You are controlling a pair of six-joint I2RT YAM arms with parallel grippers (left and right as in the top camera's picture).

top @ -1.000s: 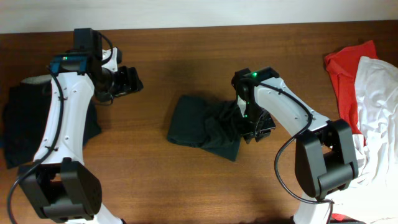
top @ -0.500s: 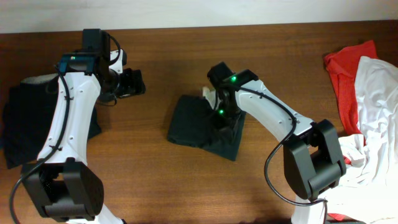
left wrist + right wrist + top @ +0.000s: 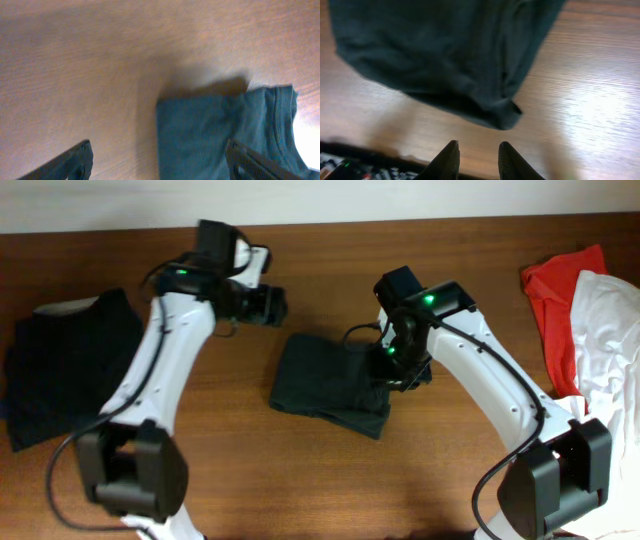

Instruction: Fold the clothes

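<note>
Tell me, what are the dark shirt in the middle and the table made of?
Shirt: soft knit cloth, maybe cotton, with a matte look. It creases and lies in folded layers, and the left wrist view shows a stitched band along one edge.
Table: wood or a wood-look veneer. It is brown with streaky grain, and has a slight sheen where light glares in the right wrist view.

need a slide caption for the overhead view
The left arm and right arm flank a folded dark shirt; black clothes left, red cloth and white cloth right.
</note>
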